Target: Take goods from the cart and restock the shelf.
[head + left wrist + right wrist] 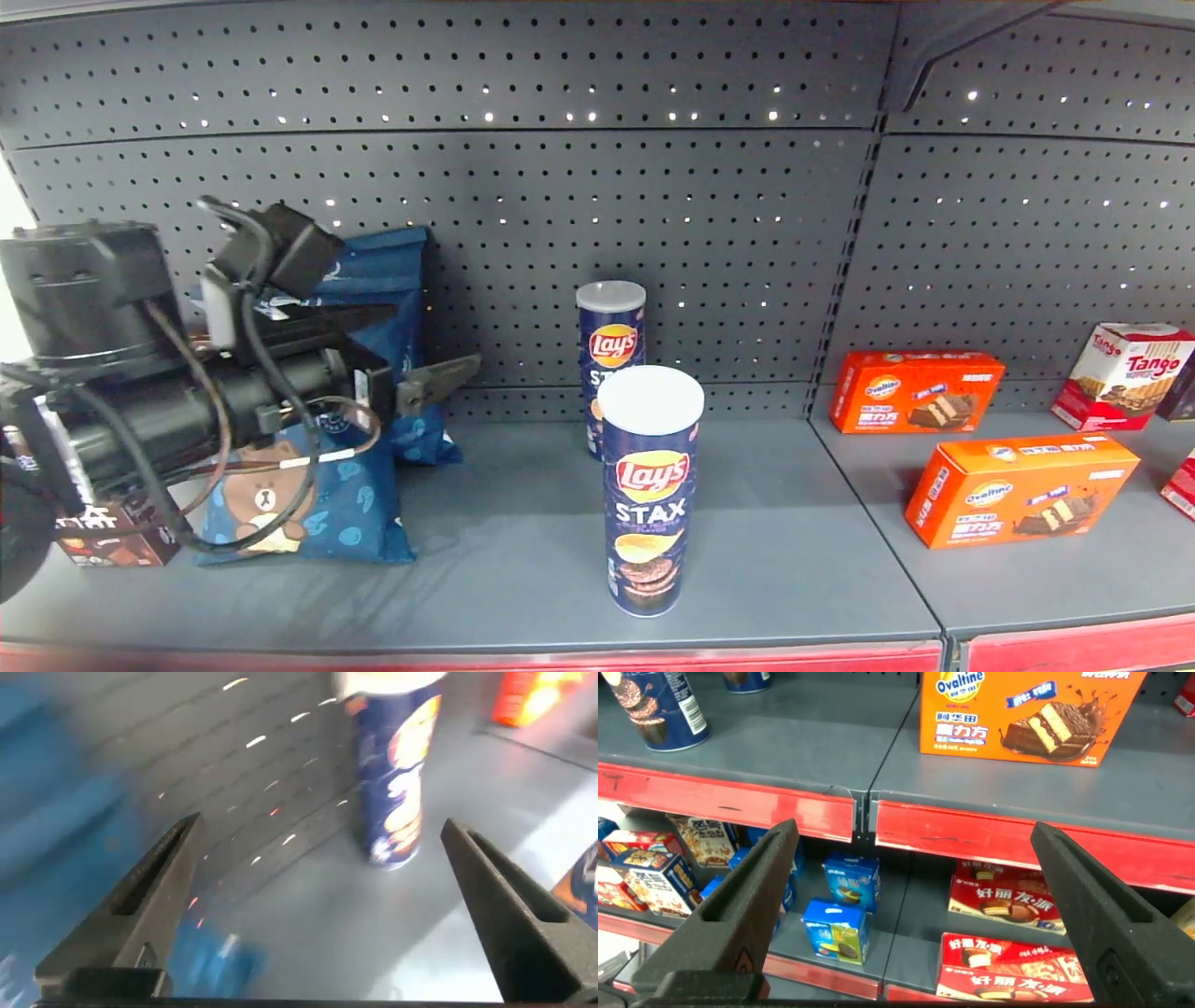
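- Grey pegboard [653, 187] rises just beyond the left gripper [320, 826] — light glints through its holes.
- Grey shelf [523, 560] lies under that gripper, fronted by a red strip [729, 798].
- A seam [854, 271] splits the pegboard well to that gripper's right.
- A lower shelf [906, 943] sits ahead of the right gripper [915, 829] — under the strip.

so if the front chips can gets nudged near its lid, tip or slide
The front can stands tall and narrow, so it would probably tip. Being round, it would likely roll once down. Its glossy wall may be slippery.
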Tool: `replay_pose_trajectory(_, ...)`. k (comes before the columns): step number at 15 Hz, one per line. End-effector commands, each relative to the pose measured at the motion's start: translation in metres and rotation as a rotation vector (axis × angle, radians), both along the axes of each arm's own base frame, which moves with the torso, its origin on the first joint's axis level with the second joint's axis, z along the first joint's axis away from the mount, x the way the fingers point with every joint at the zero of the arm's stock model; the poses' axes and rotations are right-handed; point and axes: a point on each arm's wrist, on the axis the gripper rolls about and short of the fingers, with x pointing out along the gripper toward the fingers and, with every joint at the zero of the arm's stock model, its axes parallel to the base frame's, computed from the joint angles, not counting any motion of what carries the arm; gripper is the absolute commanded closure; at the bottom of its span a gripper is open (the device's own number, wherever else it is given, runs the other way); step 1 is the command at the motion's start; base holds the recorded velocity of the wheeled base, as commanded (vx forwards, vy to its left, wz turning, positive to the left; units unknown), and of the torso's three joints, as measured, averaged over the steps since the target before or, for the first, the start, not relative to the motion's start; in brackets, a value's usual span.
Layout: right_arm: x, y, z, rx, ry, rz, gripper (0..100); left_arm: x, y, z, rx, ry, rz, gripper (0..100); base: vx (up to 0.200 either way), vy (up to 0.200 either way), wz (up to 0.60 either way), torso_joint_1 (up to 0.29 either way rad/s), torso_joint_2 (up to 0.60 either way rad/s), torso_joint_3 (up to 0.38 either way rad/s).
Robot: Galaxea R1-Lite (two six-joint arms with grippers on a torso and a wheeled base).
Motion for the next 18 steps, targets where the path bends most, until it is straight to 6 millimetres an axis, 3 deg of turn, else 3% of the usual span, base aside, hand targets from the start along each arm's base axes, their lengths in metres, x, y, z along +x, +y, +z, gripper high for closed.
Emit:
replay_pose_trajectory(1, 0.000, 0.000, 0.000, 0.000, 0.001, 0.001, 0, -0.053, 0.022, 0.011, -0.026, -0.071, 0.109, 0, 0.000, 0.000, 0.00, 0.000, 0.00, 0.000)
replay_pose_trajectory(2, 0.000, 0.000, 0.000, -0.002, 0.001, 0.001, 0, -0.075, 0.036, 0.010, -0.030, -0.097, 0.161, 0, 0.000, 0.000, 0.00, 0.000, 0.00, 0.000)
replay_pose_trajectory(6, 0.000, 0.000, 0.000, 0.000, 0.001, 0.001, 0, -0.109, 0.047, 0.000, -0.021, -0.064, 0.218, 0, 0.000, 0.000, 0.00, 0.000, 0.00, 0.000)
replay_pose_trajectory(18, 0.000, 0.000, 0.000, 0.000, 0.001, 0.001, 0, -0.131, 0.051, -0.009, -0.012, -0.078, 0.308, 0, 0.000, 0.000, 0.00, 0.000, 0.00, 0.000)
